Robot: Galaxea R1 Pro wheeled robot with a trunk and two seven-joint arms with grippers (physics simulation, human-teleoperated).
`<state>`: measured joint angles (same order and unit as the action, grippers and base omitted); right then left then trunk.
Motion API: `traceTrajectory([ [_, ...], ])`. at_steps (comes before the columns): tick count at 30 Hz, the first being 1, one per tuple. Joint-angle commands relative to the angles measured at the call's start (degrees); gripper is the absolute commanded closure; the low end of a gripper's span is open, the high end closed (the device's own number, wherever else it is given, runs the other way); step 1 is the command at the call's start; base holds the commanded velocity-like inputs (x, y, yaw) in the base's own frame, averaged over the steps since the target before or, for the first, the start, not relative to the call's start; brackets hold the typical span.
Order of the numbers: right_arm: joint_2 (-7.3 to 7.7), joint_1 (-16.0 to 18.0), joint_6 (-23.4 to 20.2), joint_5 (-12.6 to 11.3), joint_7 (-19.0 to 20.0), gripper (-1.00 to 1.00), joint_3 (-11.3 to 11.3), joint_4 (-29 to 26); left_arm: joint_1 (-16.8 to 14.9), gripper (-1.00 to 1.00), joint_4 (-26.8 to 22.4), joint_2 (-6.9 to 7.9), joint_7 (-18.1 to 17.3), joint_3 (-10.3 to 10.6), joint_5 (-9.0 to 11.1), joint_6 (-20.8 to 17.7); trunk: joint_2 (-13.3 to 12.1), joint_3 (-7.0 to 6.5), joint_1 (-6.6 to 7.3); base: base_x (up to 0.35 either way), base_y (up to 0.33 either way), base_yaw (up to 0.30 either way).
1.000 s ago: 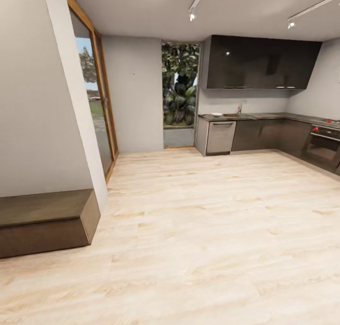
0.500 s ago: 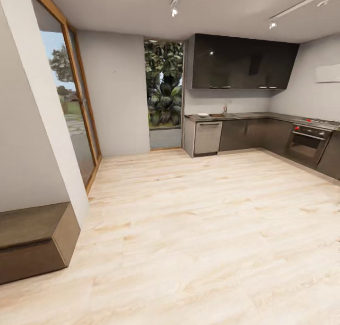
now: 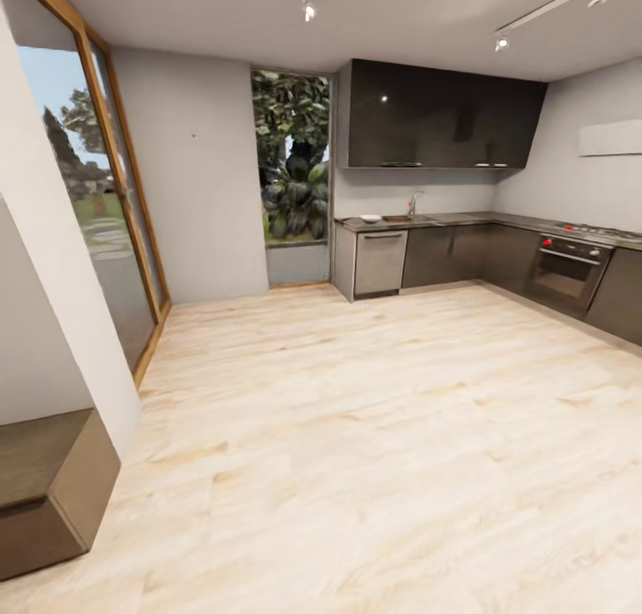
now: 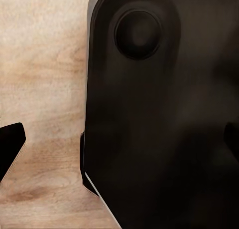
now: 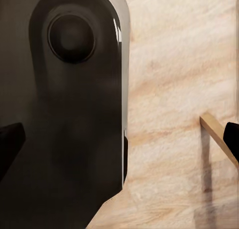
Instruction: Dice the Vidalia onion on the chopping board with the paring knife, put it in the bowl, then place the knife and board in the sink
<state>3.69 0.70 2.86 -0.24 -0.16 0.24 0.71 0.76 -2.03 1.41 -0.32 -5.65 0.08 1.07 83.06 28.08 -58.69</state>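
Observation:
I am far from the kitchen, with a wide floor in between. The grey countertop (image 3: 473,219) runs along the far wall under dark cupboards. On its left end sit the small white bowl (image 3: 370,218) and, beside it, a brown patch that looks like the chopping board (image 3: 398,218). The sink's chrome tap (image 3: 413,201) rises just behind the board. The onion and the paring knife are too small to make out. My left gripper (image 4: 119,144) and right gripper (image 5: 119,141) are open and empty, hanging beside my dark body over the floor.
Light wood floor (image 3: 374,418) stretches to the kitchen. A low brown bench (image 3: 45,489) and a white wall corner (image 3: 53,329) stand close at the left, next to glass doors (image 3: 107,222). A dishwasher (image 3: 380,262) and an oven (image 3: 563,271) front the cabinets.
The whole view has shifted: the camera has turned right and moved on, so the kitchen sits further left and a little larger, and the bench has slid toward the left edge.

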Motion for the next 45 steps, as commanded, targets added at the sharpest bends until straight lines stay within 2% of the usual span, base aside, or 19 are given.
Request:
traceTrajectory([
  [1,0.00,0.1,0.2,0.0,0.0,-1.00,0.0,0.1,0.0,-1.00,-0.1,-0.01,0.0,-0.4,0.0,0.1,0.0,0.04,-0.04,0.342,0.000,-0.002],
  [15,0.00,0.0,0.2,0.0,0.0,-1.00,0.0,0.1,0.0,-1.00,-0.1,-0.01,0.0,-0.4,0.0,0.1,0.0,0.04,-0.04,0.342,0.000,-0.003],
  [30,0.00,0.0,0.2,0.0,0.0,-1.00,0.0,0.1,0.0,-1.00,-0.1,-0.01,0.0,-0.4,0.0,0.1,0.0,0.04,-0.04,0.342,0.000,-0.221],
  [45,0.00,0.1,0.2,0.1,0.0,-1.00,0.0,0.1,0.0,-1.00,-0.1,-0.09,0.0,-0.4,0.0,0.1,0.0,0.04,-0.04,0.342,0.000,-0.014],
])
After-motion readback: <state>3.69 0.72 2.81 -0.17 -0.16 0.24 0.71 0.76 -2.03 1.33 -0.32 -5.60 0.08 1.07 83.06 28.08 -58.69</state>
